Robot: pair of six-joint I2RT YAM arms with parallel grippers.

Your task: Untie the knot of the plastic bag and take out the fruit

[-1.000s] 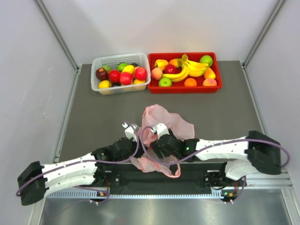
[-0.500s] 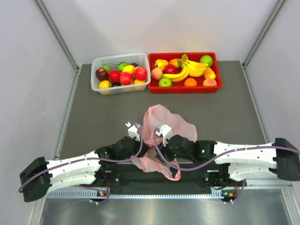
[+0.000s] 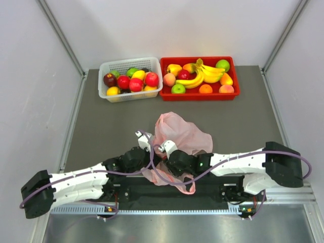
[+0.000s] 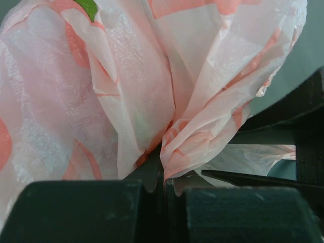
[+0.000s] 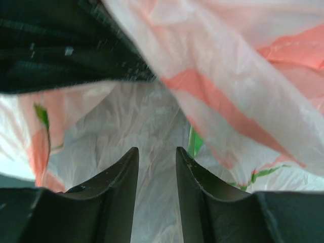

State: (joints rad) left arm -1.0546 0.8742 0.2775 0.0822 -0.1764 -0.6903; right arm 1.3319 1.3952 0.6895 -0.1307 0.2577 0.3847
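Pinching a bunched fold of the pink plastic bag [image 3: 181,132], the left gripper [image 4: 164,178] is clamped tight. The right gripper [image 5: 156,152] is pressed against the film, fingers slightly parted. The bag lies lower centre in the top view.

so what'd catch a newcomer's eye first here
A crumpled pink plastic bag lies front and centre. The left gripper pinches a bunched fold of it; the right gripper is open beside it. At the far edge, a white basket and a red tray hold bright fruit.
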